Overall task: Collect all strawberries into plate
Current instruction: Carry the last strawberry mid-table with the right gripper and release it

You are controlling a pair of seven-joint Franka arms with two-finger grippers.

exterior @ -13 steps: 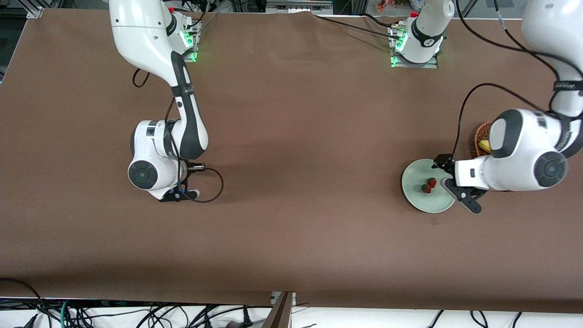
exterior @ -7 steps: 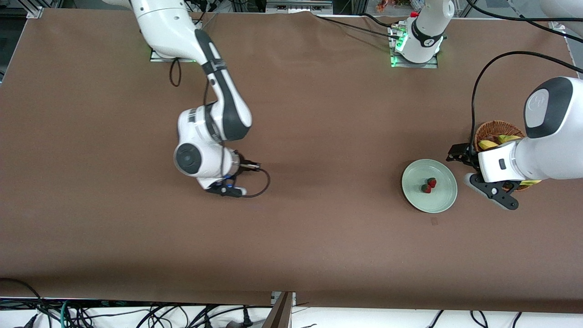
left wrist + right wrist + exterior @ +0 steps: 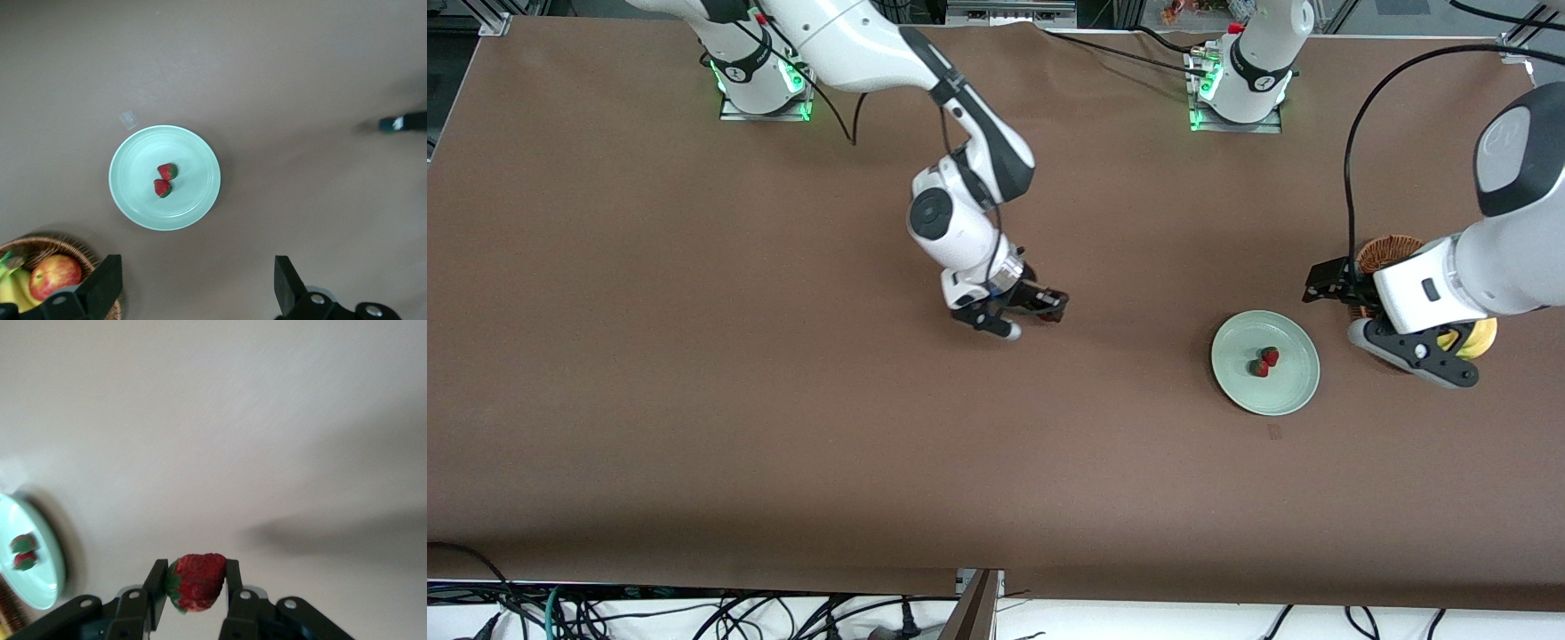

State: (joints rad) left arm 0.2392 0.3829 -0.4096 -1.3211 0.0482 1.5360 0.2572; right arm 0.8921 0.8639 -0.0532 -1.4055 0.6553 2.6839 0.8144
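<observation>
The pale green plate (image 3: 1294, 387) lies toward the left arm's end of the table, with two strawberries (image 3: 1264, 362) touching at its middle. It also shows in the left wrist view (image 3: 193, 157) with both berries (image 3: 164, 180), and in the right wrist view (image 3: 43, 577). My right gripper (image 3: 1045, 308) is shut on a third strawberry (image 3: 197, 580), held between both fingers over the bare middle of the table. My left gripper (image 3: 1380, 331) hangs open and empty over the table between the plate and the basket, its fingers (image 3: 100, 287) wide apart.
A brown wicker basket (image 3: 1385, 249) stands beside the plate at the left arm's end, partly under the left hand. It holds a red-yellow apple (image 3: 55, 277) and bananas (image 3: 1478, 338). A small faint mark (image 3: 1274, 432) lies on the brown tabletop nearer the front camera than the plate.
My right arm has swung from its own end of the table to the middle, toward the plate. My left gripper has drawn off the plate's edge toward the basket.
</observation>
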